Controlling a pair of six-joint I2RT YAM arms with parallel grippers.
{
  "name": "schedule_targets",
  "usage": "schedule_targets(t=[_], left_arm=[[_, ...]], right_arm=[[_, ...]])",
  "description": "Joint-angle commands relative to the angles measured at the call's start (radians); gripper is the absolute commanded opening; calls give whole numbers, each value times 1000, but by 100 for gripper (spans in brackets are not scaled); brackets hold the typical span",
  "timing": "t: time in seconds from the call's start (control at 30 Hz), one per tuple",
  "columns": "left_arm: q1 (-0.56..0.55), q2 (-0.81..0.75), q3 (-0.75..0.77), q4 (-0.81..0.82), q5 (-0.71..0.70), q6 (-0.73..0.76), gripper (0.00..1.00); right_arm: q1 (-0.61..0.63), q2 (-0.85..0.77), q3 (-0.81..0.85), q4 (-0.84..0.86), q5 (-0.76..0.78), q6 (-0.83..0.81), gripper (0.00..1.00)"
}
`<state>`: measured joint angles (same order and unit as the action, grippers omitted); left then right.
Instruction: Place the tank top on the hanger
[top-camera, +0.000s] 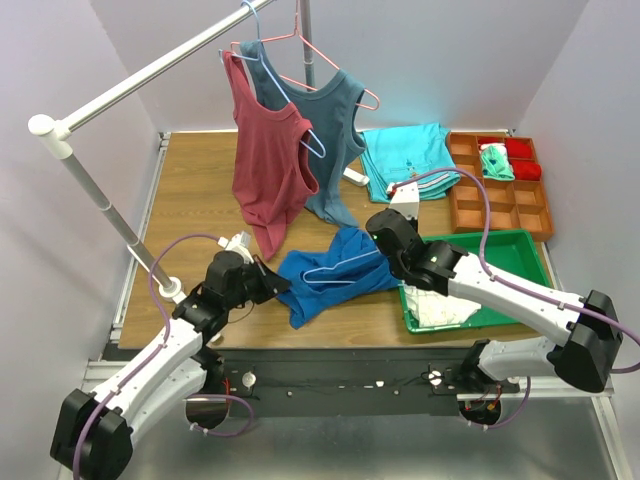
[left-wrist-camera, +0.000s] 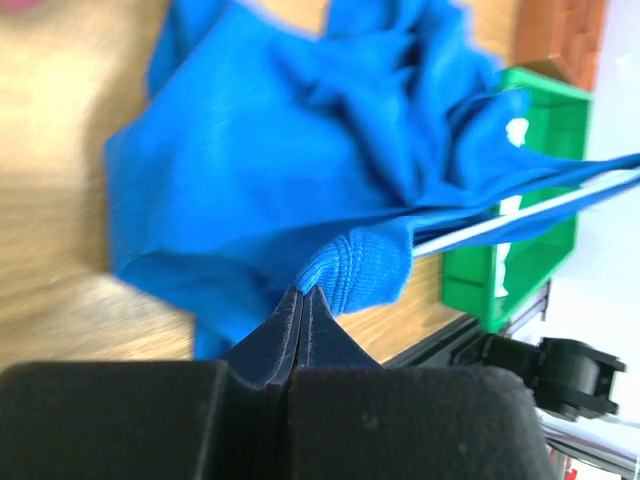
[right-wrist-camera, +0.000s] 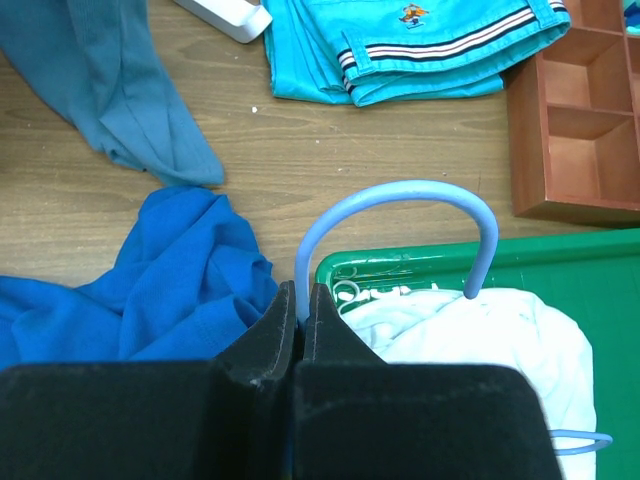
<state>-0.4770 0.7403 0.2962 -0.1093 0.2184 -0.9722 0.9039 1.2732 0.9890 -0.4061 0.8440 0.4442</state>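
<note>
1. Left gripper is shut tight on a ribbed edge of the tank top; the right gripper is clamped on the hanger just below its hook.
2. Risk: the thin pinch of fabric may slip free if the arms pull apart, or the wire may twist in the jaws and miss the opening.
3. Tank top: royal blue, crumpled on the table beside the green bin, with hanger wire running partly under its folds.
</note>
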Motion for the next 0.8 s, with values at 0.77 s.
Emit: schedule_targets(t=[0.77], left_arm=[[12,177,590,-236,95,253,0]], right_arm=[[27,121,298,124,-65,-170,1]])
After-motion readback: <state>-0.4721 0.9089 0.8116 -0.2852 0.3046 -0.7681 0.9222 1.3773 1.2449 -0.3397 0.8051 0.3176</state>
